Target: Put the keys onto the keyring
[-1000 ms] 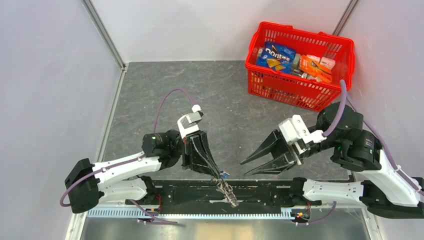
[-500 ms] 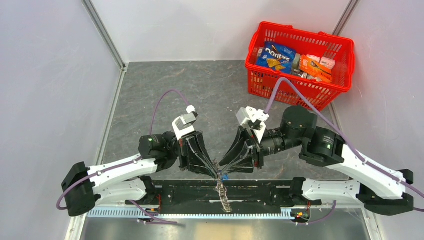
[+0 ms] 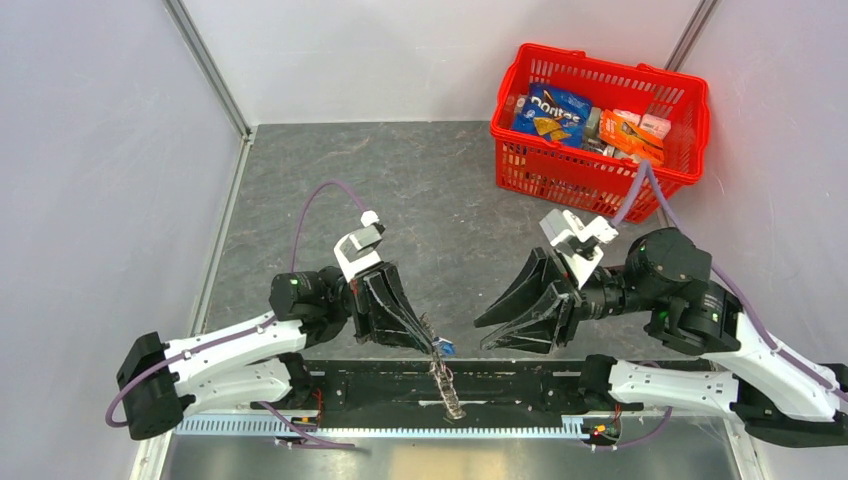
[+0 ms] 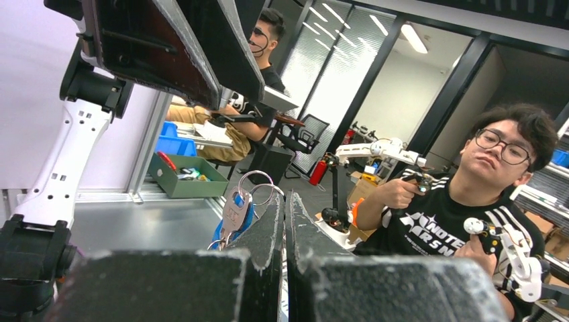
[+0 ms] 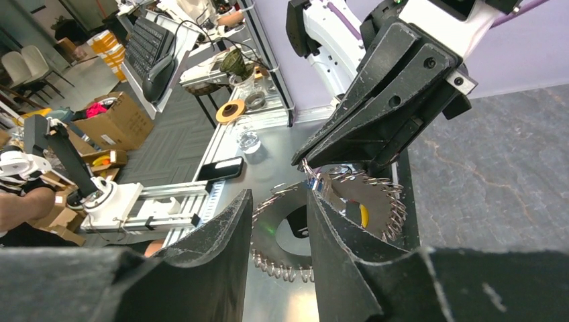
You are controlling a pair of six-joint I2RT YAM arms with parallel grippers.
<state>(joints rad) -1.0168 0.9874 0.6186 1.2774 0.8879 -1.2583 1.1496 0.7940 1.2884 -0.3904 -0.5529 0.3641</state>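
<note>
Black on the left: left gripper clamped tight on the keyring, round and edged with small loops, dangling from the fingertips. Just beside the pinch, the keys, blue-headed, up against the ring. Right of those, right gripper partly open, near but apart. Far right, red basket of packets.

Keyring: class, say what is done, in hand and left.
Done: the left gripper is shut on the keyring, which dangles. In hand: a blue key hangs at that grip. Left: the open right gripper, standing apart, has yet to thread it.
</note>
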